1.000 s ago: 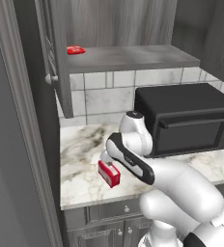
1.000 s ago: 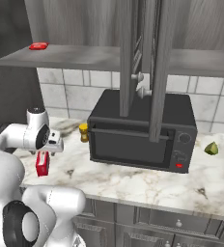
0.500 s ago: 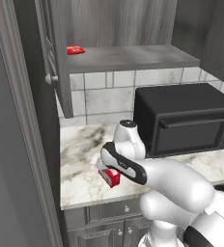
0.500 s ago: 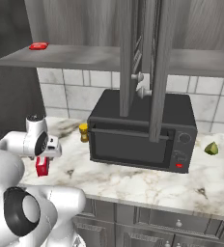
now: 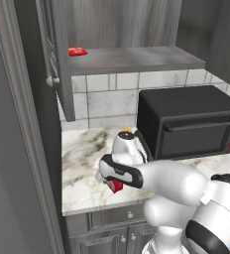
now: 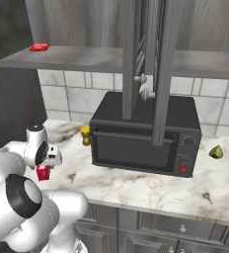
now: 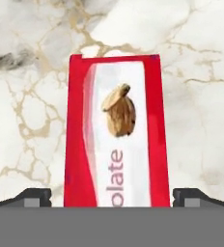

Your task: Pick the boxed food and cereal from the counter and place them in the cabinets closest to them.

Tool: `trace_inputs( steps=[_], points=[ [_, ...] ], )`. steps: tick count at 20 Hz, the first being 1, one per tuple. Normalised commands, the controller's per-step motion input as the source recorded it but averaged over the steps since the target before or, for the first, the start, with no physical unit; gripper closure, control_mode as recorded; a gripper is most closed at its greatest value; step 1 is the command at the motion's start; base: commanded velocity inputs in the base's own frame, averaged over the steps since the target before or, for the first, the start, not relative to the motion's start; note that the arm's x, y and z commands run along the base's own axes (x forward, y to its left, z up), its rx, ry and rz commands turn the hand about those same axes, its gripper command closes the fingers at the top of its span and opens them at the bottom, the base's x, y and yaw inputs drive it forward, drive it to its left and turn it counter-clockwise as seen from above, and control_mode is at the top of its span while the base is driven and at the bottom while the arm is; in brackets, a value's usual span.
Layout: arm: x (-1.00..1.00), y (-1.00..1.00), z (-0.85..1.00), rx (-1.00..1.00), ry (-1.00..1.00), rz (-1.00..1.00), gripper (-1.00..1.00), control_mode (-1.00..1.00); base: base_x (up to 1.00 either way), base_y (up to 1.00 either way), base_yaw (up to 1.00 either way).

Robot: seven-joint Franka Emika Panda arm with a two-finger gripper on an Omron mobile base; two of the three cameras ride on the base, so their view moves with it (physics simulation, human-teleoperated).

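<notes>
Claw: the gripper [image 7: 112, 198] stands wide, one dark fingertip [image 7: 34, 197] at 8 o'clock and the other at 4 o'clock of the hand view, neither touching anything.
Between the tips: the boxed food [image 7: 117, 130], a red box with a pale label showing an almond and the letters "olate", lies on the counter [image 7: 201, 96] and runs from centre toward 6 o'clock, apart from both tips.
Box from the base: in the left base view the boxed food [image 5: 115, 186] peeks out under the wrist; height of the claw above it is hard to judge.
Right base view: the boxed food [image 6: 43, 172] sits at 9 o'clock near the counter [image 6: 151, 190] edge.
Cabinets: the open cabinets [image 5: 137, 58] above hold a flat red item [image 5: 78, 50] at 11 o'clock.
Neighbours: black microwave [image 6: 146, 136] at centre, small yellow jar [image 6: 85, 135] just left of it, a green fruit, perhaps a lime [image 6: 215, 151], at 3 o'clock.
</notes>
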Motion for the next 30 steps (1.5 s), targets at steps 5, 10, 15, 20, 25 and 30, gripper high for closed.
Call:
trace_inputs(
  steps=[5,10,15,20,25,30],
  points=[
    [0.01,0.03,-0.3,-0.01,0.0,0.04,-1.0,-1.0,0.0,0.0,0.0],
    [0.0,0.04,-0.19,-0.04,0.0,0.01,1.0,-1.0,0.0,0.0,0.0],
    [0.0,0.0,0.0,0.0,0.0,0.0,1.0,-1.0,0.0,0.0,0.0],
    [0.0,0.0,0.05,0.0,0.0,0.0,1.0,-1.0,0.0,0.0,0.0],
    [0.0,0.0,0.31,0.0,0.0,0.0,1.0,-1.0,0.0,0.0,0.0],
    [0.0,0.0,0.4,0.0,0.0,0.0,1.0,-1.0,0.0,0.0,0.0]
  ],
)
